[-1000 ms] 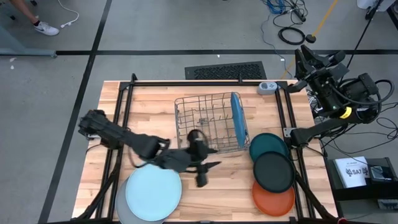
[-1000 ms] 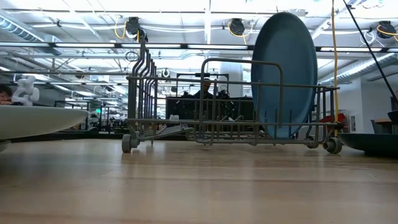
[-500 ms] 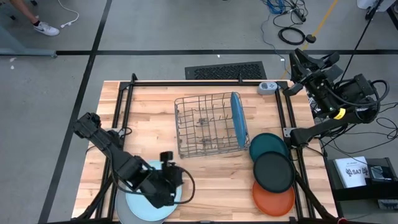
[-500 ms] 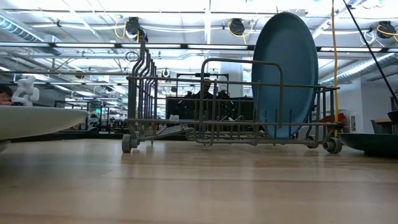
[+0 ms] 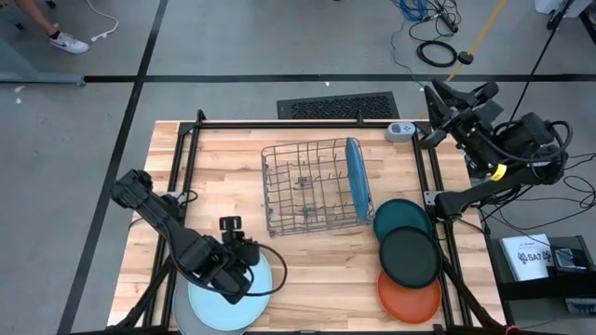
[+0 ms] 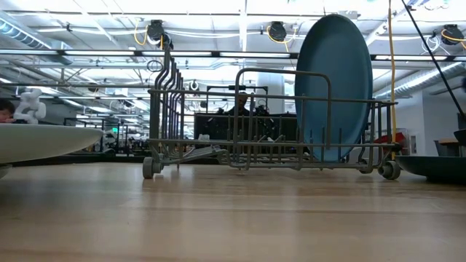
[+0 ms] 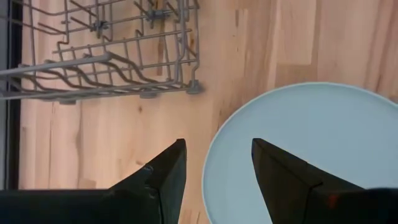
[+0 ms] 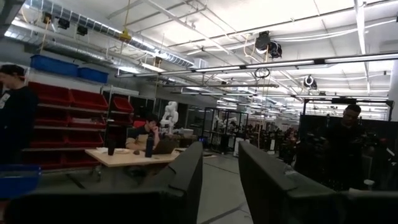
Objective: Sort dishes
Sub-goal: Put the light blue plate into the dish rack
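The left gripper (image 7: 214,163) hangs over the near left part of the table (image 5: 317,279), its two dark fingers (image 7: 163,174) spread apart with nothing between them, poised above the rim of the pale blue plate (image 5: 233,298). That plate lies flat, face up, stacked on a grey plate (image 5: 182,318) whose edge peeks out beneath it at the table's front-left corner. Beyond the fingers stands the wire dish rack (image 5: 312,186) at mid-table, with the medium blue plate (image 5: 355,184) set on edge in its right end, upright, its flat face turned sideways and its edge running front to back. To the right of the rack, three smaller plates lie flat in a front-to-back row: dark teal plate (image 5: 402,220), black plate (image 5: 410,258), orange plate (image 5: 410,296). The right gripper (image 8: 219,180) is held up off the table's far right corner, fingers parted and empty, aimed out at the room
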